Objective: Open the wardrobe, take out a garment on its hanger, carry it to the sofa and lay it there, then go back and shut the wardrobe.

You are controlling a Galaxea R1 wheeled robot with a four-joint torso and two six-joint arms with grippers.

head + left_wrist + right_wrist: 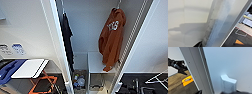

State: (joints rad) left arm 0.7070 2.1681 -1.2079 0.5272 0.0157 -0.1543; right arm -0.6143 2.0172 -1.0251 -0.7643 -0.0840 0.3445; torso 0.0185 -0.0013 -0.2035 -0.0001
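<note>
Orange hoodie (111,40) on a white hanger (118,5), hanging high inside the open wardrobe (82,30), above and beyond both claws, toward the right claw's side. Not yet held. The right claw is fully open, no telling how far the left claw is open, and nothing is gripped.

Left claw close against the left door (193,18). Right claw close to the right door (228,62), near its white handle (228,84).

Likely risks: knocking a door on the reach in, or dragging a sleeve across the right door's edge.

Dark garment (67,32) toward the left claw's side, well apart from the hoodie. White shelf (98,62) just under the hoodie's hem. Clutter (78,81) lower down, possibly snagging fabric.
</note>
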